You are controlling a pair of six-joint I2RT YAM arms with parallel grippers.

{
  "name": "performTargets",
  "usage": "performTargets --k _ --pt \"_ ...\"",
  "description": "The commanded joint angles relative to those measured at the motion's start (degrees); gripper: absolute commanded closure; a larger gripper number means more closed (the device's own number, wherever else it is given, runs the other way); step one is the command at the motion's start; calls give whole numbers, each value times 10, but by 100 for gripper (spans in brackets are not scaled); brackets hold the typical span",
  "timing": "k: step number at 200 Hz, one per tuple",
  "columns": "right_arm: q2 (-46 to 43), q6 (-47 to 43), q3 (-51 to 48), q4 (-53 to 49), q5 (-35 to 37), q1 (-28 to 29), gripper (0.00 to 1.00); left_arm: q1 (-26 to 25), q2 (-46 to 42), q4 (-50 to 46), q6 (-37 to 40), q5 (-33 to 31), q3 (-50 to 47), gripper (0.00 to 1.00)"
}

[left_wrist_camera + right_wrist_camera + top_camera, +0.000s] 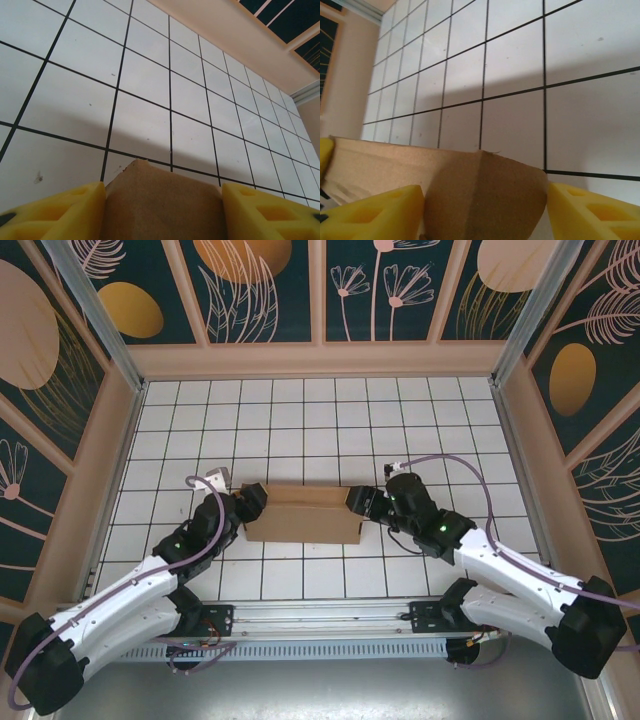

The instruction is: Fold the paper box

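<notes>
The paper box [303, 513] is a brown cardboard shape lying across the tiled floor between the two arms. My left gripper [248, 505] is at its left end. In the left wrist view an end flap [160, 210] spans the whole gap between the yellow fingers [75, 207], touching both, and this gripper [162, 192] is still closing on it. At the right end is my right gripper [362, 503]. In the right wrist view a creased flap [485, 195] stands between the fingers [590, 212] with a thin gap on the right. This gripper [485, 200] is open. A long box wall [385, 160] runs off to the left.
White tiles with black grout [320, 420] stretch behind the box to a tan rim [320, 360] and patterned walls. A metal rail [330, 620] carries the arm bases at the near edge. Lilac cables [450, 462] loop from both wrists.
</notes>
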Motion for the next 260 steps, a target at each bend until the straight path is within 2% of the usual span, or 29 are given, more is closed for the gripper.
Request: performTargets --k 1,16,63,109,168,201,232,260 --pt "22 15 -22 80 -90 -13 35 -7 8 -50 5 83 -32 45" --pt "32 6 -23 107 -124 -22 37 -7 -6 -41 11 90 -29 47" --pt "29 -22 -8 147 -162 -43 41 -7 -68 10 -11 82 -36 53" --pt "40 -37 7 178 -185 -68 43 -7 -71 50 -17 54 -29 56" --pt "73 -48 31 199 -207 -107 43 7 25 105 13 20 31 60" --pt "101 -56 54 213 -227 -131 43 30 84 158 26 33 60 62" --pt "132 -60 70 232 -246 -181 43 49 142 204 45 42 84 62" --pt "163 -56 76 262 -260 -209 43 86 194 243 46 65 104 63"
